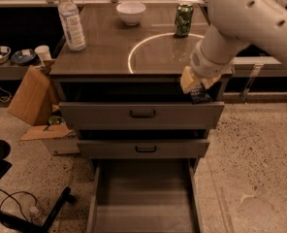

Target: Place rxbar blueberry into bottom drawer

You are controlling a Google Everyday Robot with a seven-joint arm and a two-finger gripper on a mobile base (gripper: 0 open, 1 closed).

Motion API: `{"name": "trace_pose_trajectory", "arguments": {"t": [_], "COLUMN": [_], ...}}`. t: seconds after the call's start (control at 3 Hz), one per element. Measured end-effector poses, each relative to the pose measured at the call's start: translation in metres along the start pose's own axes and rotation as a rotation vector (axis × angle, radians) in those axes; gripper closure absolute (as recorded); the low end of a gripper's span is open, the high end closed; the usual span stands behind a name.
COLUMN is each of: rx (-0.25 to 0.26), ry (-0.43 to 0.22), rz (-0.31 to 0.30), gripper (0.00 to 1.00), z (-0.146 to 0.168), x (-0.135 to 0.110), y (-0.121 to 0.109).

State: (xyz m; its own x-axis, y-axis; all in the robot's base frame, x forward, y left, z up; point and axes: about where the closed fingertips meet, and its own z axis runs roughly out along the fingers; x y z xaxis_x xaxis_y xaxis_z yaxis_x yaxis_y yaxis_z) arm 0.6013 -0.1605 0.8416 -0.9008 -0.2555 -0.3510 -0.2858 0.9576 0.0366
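Observation:
My gripper (196, 87) hangs at the front right edge of the cabinet top, just above the top drawer's right end. It is shut on the rxbar blueberry (199, 94), a small dark navy bar that pokes out below the pale fingers (188, 81). The bottom drawer (144, 198) is pulled wide open at the foot of the cabinet, a plain grey tray with nothing in it. It lies well below and to the left of the gripper. My white arm (240, 18) comes in from the upper right.
On the cabinet top (104, 52) stand a water bottle (71, 21) at the left, a white bowl (131, 12) at the back and a green can (184, 19). The two upper drawers (142, 114) stick out slightly. A cardboard box (34, 98) and a chair base (3, 178) are at the left.

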Motion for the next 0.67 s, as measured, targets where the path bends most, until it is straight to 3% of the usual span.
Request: {"name": "trace_pose_trajectory", "arguments": {"t": [0.67], "rx": [-0.229], "ry": [-0.009], "rz": [0.247], "gripper": [1.00], "z": [0.117], "x": [0.110], "y": [-0.008]}}
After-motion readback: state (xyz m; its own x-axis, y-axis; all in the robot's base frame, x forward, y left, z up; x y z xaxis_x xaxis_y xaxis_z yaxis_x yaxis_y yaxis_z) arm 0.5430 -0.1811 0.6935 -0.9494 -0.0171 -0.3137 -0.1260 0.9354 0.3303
